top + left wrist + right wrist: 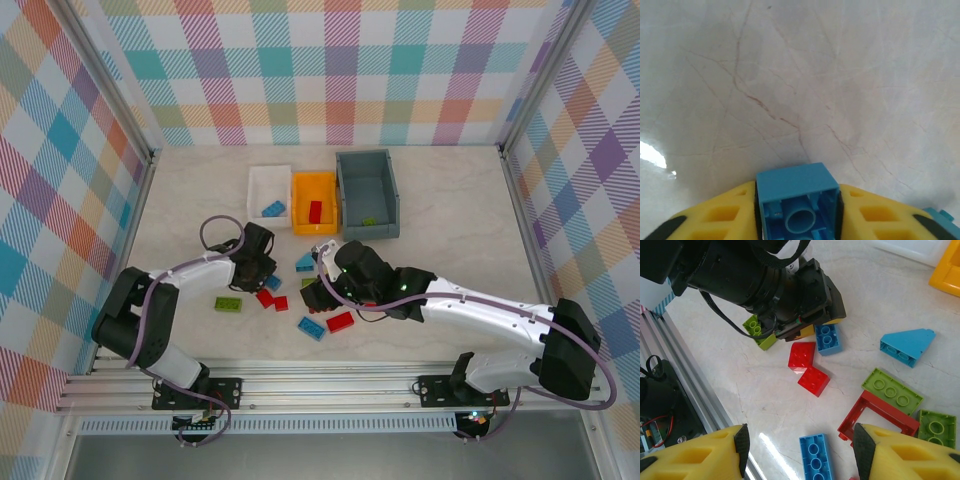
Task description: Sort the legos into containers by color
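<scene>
clearly the left gripper (797, 196) is clamped on a blue brick (795, 179) at the bottom centre of its wrist view. its yellow fingers (725, 215) press both sides, and the brick's hollow underside faces the camera. the right gripper (800, 447) stands apart at the bottom of its own view, holding nothing. on the table (900, 295) above it lie a long blue brick (816, 457), a red square frame (875, 412), two red bricks (801, 355) and a lime green plate (892, 391). from above, three bins sit in a row at upper centre. the white bin (262, 176) holds a blue piece (273, 208), the orange bin (299, 205) a red piece (316, 211), and the grey bin (365, 183) a green piece (369, 220).
</scene>
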You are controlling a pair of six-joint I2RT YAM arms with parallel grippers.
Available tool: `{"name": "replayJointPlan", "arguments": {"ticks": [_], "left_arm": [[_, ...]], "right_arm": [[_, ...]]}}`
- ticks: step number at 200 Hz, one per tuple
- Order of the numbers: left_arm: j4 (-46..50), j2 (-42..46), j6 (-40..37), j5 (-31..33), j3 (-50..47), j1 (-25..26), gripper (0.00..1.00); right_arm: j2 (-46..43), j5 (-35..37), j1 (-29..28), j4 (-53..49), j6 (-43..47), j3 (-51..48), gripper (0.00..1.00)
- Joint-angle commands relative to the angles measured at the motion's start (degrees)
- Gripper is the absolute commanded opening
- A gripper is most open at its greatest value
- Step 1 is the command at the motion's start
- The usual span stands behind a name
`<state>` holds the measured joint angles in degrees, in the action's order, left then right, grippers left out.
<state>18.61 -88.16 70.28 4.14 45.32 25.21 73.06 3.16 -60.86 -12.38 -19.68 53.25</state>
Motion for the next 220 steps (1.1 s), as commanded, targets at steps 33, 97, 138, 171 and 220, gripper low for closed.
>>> {"name": "replayJointPlan", "arguments": {"ticks": [33, 97, 138, 171, 220], "left_arm": [[11.3, 0.3, -14.6, 8.1, 18.2, -1.6, 0.26], [15.9, -19.0, -32.8, 8.5, 44.8, -7.9, 0.24], [18.7, -32.5, -38.6, 7.1, 59.0, -9.3, 0.27], [19.9, -38.1, -40.2, 6.5, 64.3, -9.3, 0.35], [20.5, -36.3, -40.2, 5.5, 64.3, -9.1, 0.58]], "right_arm": [[-0.3, 9.6, 0.4, 11.1, -2.5, 2.0, 0.62], [10.0, 10.3, 6.9, 20.3, -4.8, 10.0, 0.62], [11.9, 8.5, 9.5, 20.3, -6.7, 10.4, 0.62], [12.5, 7.2, 11.0, 20.3, -7.8, 9.0, 0.62], [10.2, 9.4, 12.6, 17.2, -9.5, 6.2, 0.63]]}}
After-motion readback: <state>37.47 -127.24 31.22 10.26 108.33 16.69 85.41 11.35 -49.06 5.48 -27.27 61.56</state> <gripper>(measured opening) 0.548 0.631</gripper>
